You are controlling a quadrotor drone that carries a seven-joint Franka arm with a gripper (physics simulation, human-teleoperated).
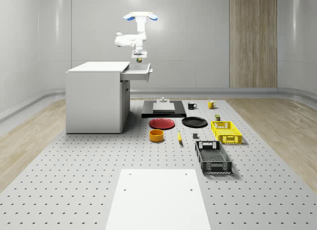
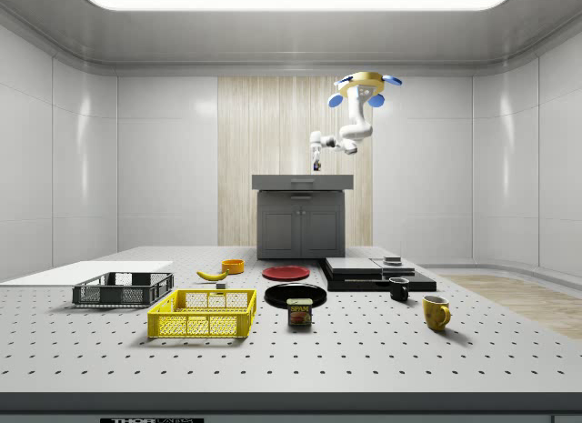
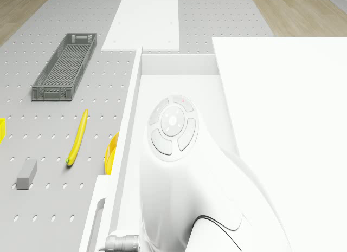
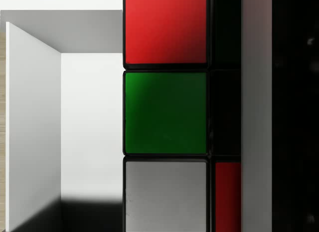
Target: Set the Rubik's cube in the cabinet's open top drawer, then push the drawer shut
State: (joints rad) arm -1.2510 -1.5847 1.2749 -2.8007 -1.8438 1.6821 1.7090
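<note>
From the whole-scene view's left: the white cabinet (image 1: 94,99) stands at the perforated floor's left side, its top drawer (image 1: 137,72) pulled out toward the right. I have the drone (image 1: 140,16) hovering above that drawer, arm hanging down, gripper (image 1: 139,56) just over the open tray. The claw is clenched on the Rubik's cube (image 4: 165,112); at the wrist I see its red, green and white tiles close up, with the drawer's white inner walls beyond. Cube not yet released and, I judge, not yet down inside. Remaining: lower, let go, withdraw, push the drawer shut. Red plate (image 1: 162,123) and yellow crate (image 1: 226,131) lie further right, untouched.
</note>
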